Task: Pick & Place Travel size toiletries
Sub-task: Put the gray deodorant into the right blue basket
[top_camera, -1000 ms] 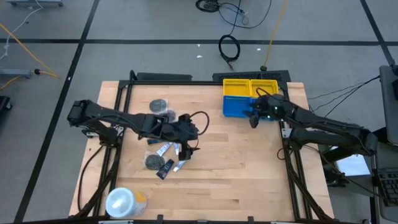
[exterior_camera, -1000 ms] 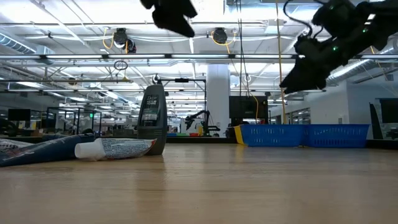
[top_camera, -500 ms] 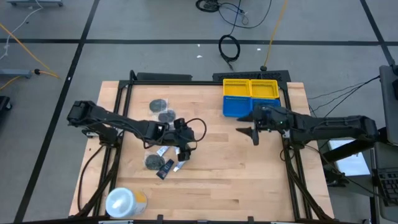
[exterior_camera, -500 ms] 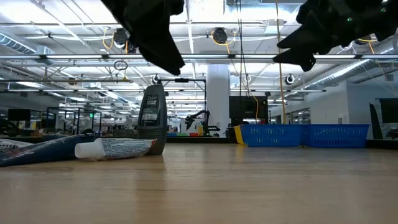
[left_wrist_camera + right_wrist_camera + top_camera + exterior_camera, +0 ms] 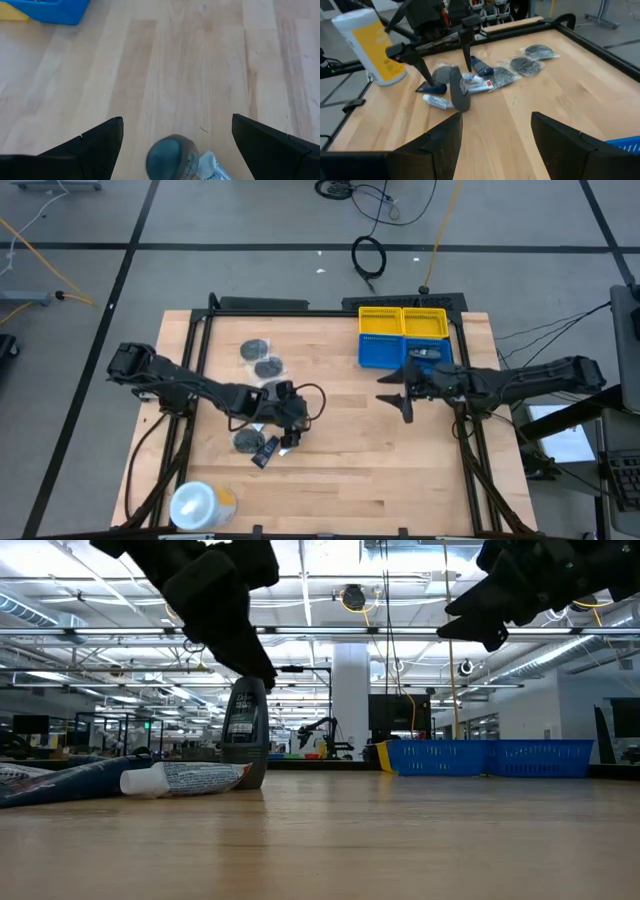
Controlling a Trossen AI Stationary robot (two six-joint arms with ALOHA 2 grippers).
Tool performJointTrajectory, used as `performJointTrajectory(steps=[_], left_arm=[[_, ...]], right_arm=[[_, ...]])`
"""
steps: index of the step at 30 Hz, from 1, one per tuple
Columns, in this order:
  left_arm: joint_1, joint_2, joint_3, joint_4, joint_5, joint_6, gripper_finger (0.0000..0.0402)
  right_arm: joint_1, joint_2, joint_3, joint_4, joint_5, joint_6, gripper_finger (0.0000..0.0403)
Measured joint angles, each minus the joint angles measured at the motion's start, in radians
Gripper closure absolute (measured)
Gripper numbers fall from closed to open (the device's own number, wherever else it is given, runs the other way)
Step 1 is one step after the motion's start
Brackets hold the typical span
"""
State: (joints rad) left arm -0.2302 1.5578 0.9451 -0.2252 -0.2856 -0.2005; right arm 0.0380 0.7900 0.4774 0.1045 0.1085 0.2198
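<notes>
- Left gripper has its fingers spread wide, nothing in them, hanging right over the toiletries.
- Directly under it stands an upright grey bottle, white tube lying beside it.
- Several round packets sit nearby.
- Right gripper is open too, empty, above bare table near the blue bin.
- Big roll is at the table's corner.

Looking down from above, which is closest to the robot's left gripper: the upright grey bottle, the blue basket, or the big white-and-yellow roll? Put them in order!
From the left gripper:
1. Grey bottle, right under it in the toiletries pile.
2. Blue basket, across the table by the right arm.
3. White-and-yellow roll, at the table's near left corner.
</notes>
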Motion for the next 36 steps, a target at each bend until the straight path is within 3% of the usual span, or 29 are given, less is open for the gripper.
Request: performJointTrajectory(steps=[21, 32, 36], left_arm=[[-0.001, 0.0, -0.217, 0.332, 0.024, -0.041, 0.0037], [0.0, 0.0, -0.278, 0.465, 0.027, -0.045, 0.0037], [0.0, 0.0, -0.303, 0.504, 0.048, -0.045, 0.0058]], right_arm=[[0.002, 0.155, 0.0, 0.11, -0.005, 0.002, 0.0174], [0.03, 0.176, 0.0, 0.144, -0.005, 0.0, 0.0174], [0.039, 0.177, 0.0, 0.17, -0.005, 0.0, 0.0174]])
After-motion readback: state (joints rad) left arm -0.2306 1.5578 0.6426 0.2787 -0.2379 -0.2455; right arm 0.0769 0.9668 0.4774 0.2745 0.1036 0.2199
